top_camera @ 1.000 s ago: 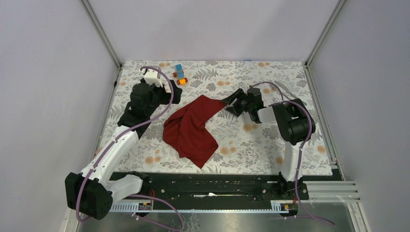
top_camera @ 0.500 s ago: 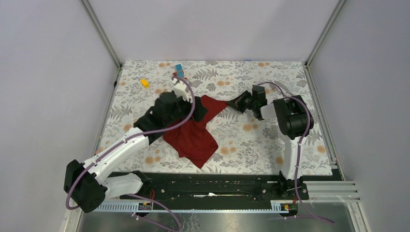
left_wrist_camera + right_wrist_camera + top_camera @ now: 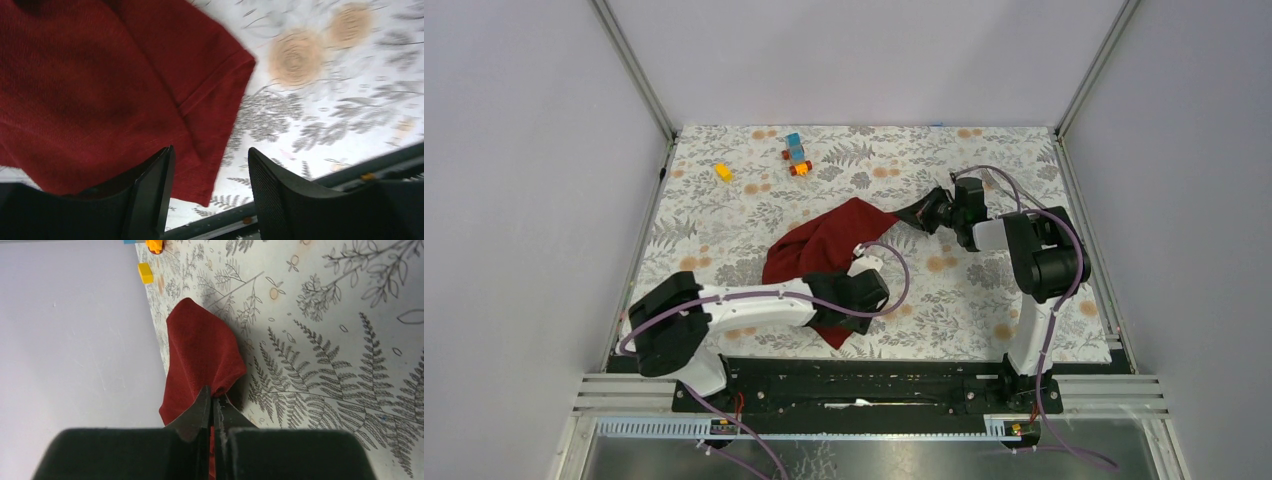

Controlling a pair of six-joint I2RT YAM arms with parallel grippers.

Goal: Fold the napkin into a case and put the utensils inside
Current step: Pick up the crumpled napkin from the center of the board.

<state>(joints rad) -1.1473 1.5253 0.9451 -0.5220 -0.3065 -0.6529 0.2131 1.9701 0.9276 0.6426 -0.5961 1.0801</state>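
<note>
Half a second on, the left arm [image 3: 754, 300] was seen swung down from the far side of the cloth to lie low along the near edge of the flower-patterned table [image 3: 984, 300]. The yellow toy block [image 3: 723, 171] and the blue-and-orange stack [image 3: 796, 153] were left unmoved near the far edge, well apart from the cloth. The napkin [image 3: 824, 240] was found still unfolded and rumpled at mid-table, drawn out toward the far right. The left gripper [image 3: 856, 300] was brought over the napkin's near corner, where its wrist view showed the left gripper [image 3: 210, 155] spread wide with nothing held, the hemmed edge of the napkin [image 3: 100, 90] lying below and between the fingers [image 3: 150, 190]. The right gripper [image 3: 924, 212] was kept at the napkin's far right corner, shifted only slightly rightward; its own camera showed the right gripper [image 3: 212, 402] clenched on a pinched fold of the napkin [image 3: 200, 345].
</note>
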